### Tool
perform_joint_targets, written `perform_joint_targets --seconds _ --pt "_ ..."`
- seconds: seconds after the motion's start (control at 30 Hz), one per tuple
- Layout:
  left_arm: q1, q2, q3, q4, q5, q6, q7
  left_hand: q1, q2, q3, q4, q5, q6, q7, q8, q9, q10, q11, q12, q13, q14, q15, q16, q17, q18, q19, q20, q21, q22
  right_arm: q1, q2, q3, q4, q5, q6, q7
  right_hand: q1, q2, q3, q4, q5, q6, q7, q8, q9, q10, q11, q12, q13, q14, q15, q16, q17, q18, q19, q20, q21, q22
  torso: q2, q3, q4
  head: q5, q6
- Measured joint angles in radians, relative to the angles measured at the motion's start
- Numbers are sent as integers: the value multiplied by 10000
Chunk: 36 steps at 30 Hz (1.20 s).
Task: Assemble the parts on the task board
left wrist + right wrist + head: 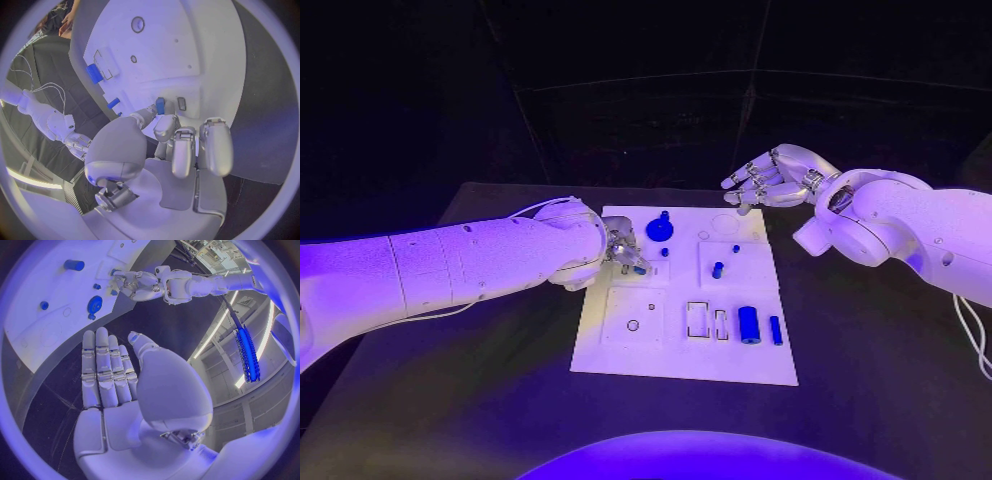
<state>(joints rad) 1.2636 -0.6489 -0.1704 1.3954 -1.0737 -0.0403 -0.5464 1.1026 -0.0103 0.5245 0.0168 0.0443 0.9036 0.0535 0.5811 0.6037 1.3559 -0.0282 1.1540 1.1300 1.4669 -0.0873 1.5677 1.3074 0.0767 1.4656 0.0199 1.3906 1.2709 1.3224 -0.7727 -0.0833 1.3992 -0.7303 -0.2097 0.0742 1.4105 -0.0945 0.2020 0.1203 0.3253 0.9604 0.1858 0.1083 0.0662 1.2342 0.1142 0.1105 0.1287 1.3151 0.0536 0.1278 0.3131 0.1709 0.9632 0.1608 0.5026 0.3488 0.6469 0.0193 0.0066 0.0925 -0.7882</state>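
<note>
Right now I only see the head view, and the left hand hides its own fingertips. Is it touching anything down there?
Observer: Yes. In the left wrist view the left hand closes its thumb and a finger round a small blue part on the task board, apparently pinching it.
Operator: And the raised right hand, is anything tucked in its palm?
Observer: No. The right wrist view shows the right hand with a bare palm, fingers straight and side by side.

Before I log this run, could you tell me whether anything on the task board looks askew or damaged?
Nothing stands out. The task board lies flat, the blue parts sit tidily on it, and the left hand works at a small blue piece.
</note>
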Motion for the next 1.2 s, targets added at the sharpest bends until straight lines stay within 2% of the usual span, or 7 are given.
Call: perform_joint_targets --seconds 0.3,0.43,0.53,0.73,0.93,1.2 --pt "9 40 6 -37 -21 63 -52 0 0 28 28 25 44 -15 5 -7 0 1 0 -16 0 0 0 0 0 0 0 0 0 0 31 0 -35 -1 12 3 -43 43 0 0 0 0 0 0 0 0 0 0 1 0 0 0 1 0 0 0 0 1 4 2 -5 -4 -32" --pt "12 61 7 -63 -27 95 -68 -9 3 127 127 24 63 -34 113 14 3 -1 0 -22 0 0 0 0 0 0 0 0 13 0 47 0 -56 -1 18 5 -42 43 0 0 0 0 0 0 0 0 0 0 1 0 0 0 1 1 0 0 0 1 4 2 -6 -15 -36" --pt "12 99 5 -124 -30 144 -84 -342 15 299 178 24 67 -37 167 83 42 -41 0 -65 0 0 0 0 0 0 0 0 14 -1 50 0 -62 -2 23 6 -42 43 0 0 0 0 0 0 0 1 0 0 1 0 0 0 1 1 0 0 0 1 4 3 -7 -16 -46" --pt "12 230 -1 -298 -39 244 -124 -1055 -107 1120 -291 22 159 -124 244 113 60 -57 0 -49 0 0 0 0 0 0 0 0 18 -1 55 -1 -80 -3 28 10 -42 42 -1 0 0 0 0 0 0 1 0 0 -9 0 0 0 2 1 -36 36 0 -12 4 10 -21 -17 -29" --pt "30 373 0 -473 -42 352 -154 -1382 -69 1157 -189 21 302 -197 284 120 136 -104 121 35 -11 -11 0 0 0 0 0 0 96 -2 63 -2 -88 -3 33 11 -44 40 -1 -1 0 0 0 0 0 1 0 0 -9 0 0 0 2 1 -36 36 -1 -11 3 2 -21 -50 -51" --pt "42 491 -3 -621 -45 489 -183 -1594 -174 1103 -79 21 494 -253 408 138 185 -152 185 93 0 -74 0 0 0 0 0 44 169 -2 80 -2 -98 -3 44 11 -83 1 -29 27 0 0 0 0 0 -36 38 -36 -31 -37 36 -41 -10 0 -36 36 -81 -34 3 -4 -17 -61 -60"
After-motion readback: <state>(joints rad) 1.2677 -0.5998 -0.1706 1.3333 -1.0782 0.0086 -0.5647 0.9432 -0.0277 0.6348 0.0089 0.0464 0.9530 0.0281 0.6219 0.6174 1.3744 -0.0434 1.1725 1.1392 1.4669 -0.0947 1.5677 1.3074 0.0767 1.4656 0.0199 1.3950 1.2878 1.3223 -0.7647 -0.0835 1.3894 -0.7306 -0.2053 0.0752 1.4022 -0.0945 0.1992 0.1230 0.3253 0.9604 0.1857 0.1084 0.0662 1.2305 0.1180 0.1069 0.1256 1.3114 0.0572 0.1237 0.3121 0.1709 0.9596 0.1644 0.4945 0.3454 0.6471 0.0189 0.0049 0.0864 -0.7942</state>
